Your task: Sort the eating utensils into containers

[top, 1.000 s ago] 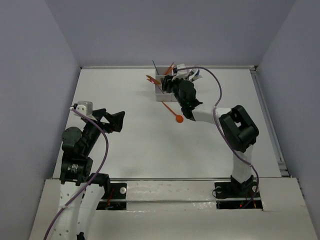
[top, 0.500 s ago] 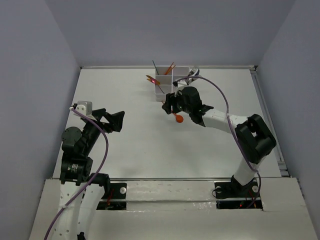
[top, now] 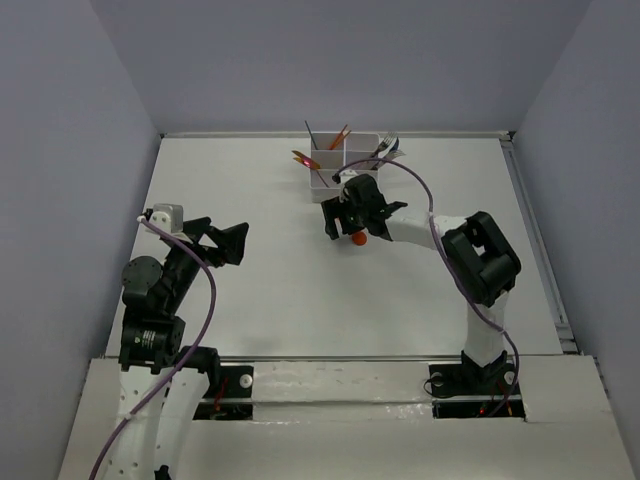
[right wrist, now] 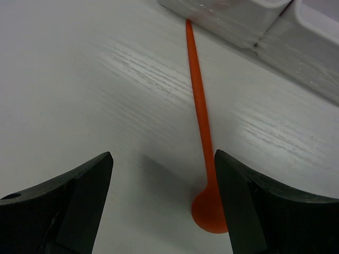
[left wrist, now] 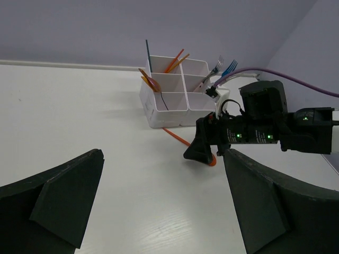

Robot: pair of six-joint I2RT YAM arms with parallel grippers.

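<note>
1. The spoon lies flat on the table, its handle tip at the foot of the containers and its bowl nearest the right gripper.
2. We judge it light, stiff, smooth plastic. Lying flush, it may skid or pivot, so we would pinch the handle near mid-length.
3. The right gripper hangs low over the bowl end, jaws spread and empty. The left gripper gapes too, well apart from the spoon.
4. From above, the right gripper hides the handle. One finger cuts off the bowl's edge. We cannot tell whether the tip touches the containers.
</note>
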